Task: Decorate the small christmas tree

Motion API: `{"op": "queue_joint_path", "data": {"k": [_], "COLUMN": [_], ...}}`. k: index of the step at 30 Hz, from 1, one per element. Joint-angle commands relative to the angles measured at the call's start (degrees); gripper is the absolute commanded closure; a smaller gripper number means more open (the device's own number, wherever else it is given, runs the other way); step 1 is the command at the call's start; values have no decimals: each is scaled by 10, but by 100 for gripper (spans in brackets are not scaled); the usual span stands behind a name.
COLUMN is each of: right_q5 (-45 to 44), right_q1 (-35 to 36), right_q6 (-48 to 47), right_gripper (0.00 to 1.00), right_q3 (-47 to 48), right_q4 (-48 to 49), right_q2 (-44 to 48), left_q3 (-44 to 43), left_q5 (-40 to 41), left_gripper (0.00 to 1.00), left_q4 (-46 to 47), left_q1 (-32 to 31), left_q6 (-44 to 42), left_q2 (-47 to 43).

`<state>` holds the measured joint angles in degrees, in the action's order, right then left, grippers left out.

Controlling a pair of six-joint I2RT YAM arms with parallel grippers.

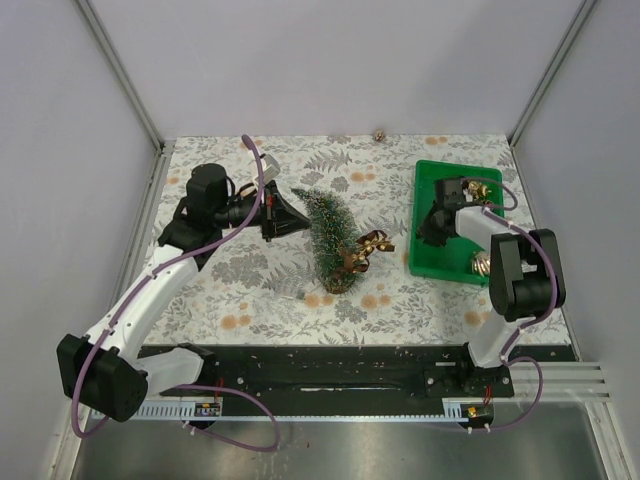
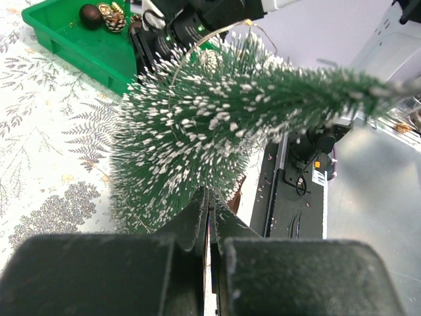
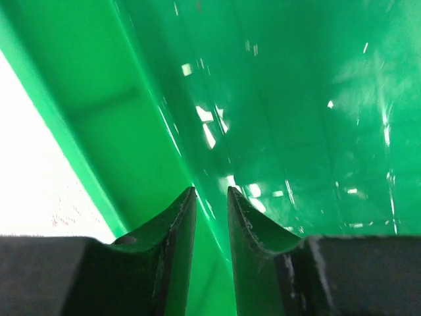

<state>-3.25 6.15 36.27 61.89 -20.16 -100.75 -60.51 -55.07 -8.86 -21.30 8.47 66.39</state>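
- The table (image 1: 250,290), under its fern-print cover, offers nothing to brace against, so a sideways push could slide or topple the small christmas tree (image 1: 325,235)
- The green tray (image 1: 445,258) sits at the right, well apart from the tree. The right gripper (image 3: 212,197) is down inside it close to a wall, and a lift from there could catch that wall and drag or tip the tray
- The small christmas tree is at mid-table between the two arms, standing upright, with its tip bent over toward the left gripper. Decorations hung on the bent tip would probably slip off
- The left gripper (image 2: 208,203) is fully closed with its tips buried in the frosted bristles. Whether it pinches a bristle, a wire or nothing I cannot tell, and a weak pinch could let go
- The right gripper has a narrow gap between its jaws with only green tray showing there, so it may come up with nothing
- A gold ribbon (image 1: 372,243) lies against the tree on the tray side and a thin wire (image 2: 191,49) loops over the bristles; either could snag a finger
- A pinecone ornament (image 2: 115,20) and a dark ball (image 2: 90,14) rest in a tray corner, small and likely to roll from a pinch
- Writing: a white label (image 2: 318,178) by the black base rail (image 2: 289,197) is too small to read, and no brand name shows anywhere
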Motion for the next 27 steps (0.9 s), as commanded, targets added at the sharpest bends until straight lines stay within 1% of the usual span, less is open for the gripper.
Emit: {"op": "queue_joint_path", "data": {"k": [1,6,8,10,12,14,17,20,21,23,26,27], "right_q5": [61,46,35,-22,-67,-87,-72,-53,-46,-61,-123,-134], "right_q1": [59,126,131,131,127,102,68,66,66,66,60,52], "right_q6": [56,100,96,80,60,52,52,47,50,59,54,49], "right_gripper": [66,66,65,64,62,63,67,69,69,70,67,63], "right_q3": [-34,-6,11,25,25,17,-4,-39,-63,-102,-114,-105], "right_q4": [26,25,10,-16,-32,-42,-53,-76,-83,-82,-73,-73], "right_q2": [25,30,30,41,67,95,128,160,175,210,263,270], "left_q3": [1,0,0,0,1,4,8,11,10,12,16,17], "left_q5": [-4,-1,0,0,-2,-3,-7,-7,-7,-8,-6,-6], "left_gripper": [100,100,100,100,100,100,100,100,100,100,100,100], "left_q4": [45,46,48,47,48,47,50,53,53,54,58,58], "left_q1": [-2,-2,-3,-4,-5,-5,-6,-6,-6,-6,-10,-12], "left_q6": [-2,-1,2,4,3,4,5,7,7,7,10,10], "left_q2": [-15,-16,-17,-17,-21,-24,-26,-30,-31,-33,-34,-33]}}
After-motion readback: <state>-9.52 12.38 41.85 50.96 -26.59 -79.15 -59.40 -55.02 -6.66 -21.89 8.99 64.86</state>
